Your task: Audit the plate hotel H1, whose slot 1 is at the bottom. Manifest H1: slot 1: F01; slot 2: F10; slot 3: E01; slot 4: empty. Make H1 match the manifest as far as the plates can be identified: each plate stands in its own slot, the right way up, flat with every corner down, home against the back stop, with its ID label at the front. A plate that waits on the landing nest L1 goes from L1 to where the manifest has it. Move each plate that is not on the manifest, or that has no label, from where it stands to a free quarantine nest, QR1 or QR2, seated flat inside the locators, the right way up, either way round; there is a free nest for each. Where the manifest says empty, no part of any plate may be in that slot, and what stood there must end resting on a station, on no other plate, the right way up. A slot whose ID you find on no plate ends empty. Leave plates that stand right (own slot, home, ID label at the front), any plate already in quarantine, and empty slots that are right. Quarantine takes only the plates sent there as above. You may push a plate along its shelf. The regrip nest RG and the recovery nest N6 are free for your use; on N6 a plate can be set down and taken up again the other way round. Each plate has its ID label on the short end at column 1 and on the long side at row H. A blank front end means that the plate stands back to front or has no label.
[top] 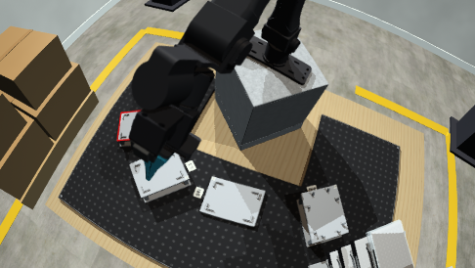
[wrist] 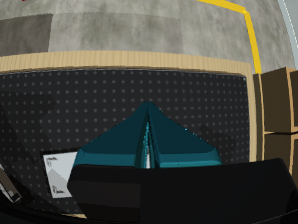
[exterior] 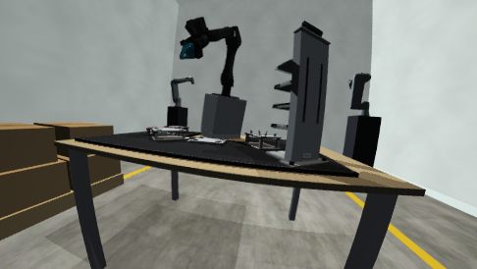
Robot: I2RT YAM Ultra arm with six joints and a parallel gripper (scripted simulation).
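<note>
Wrist view looks down past the teal gripper (wrist: 147, 144), its fingers pressed together and holding nothing, to the black dotted surface (wrist: 100, 110) far below. A pale plate corner (wrist: 59, 172) shows low and left of the fingertips. From the top, the gripper (top: 155, 167) hangs over a grey plate (top: 161, 180), long axis running left to right. Farther right stands the plate hotel H1 (exterior: 305, 93), well apart

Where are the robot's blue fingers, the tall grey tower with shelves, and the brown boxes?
gripper (wrist: 147, 137), wrist view: the seam where its teal fingers meet, shut.
plate hotel (exterior: 306, 93), exterior view: its grey side panel.
cardboard boxes (top: 34, 68), top view: the upper box's top face.
</note>
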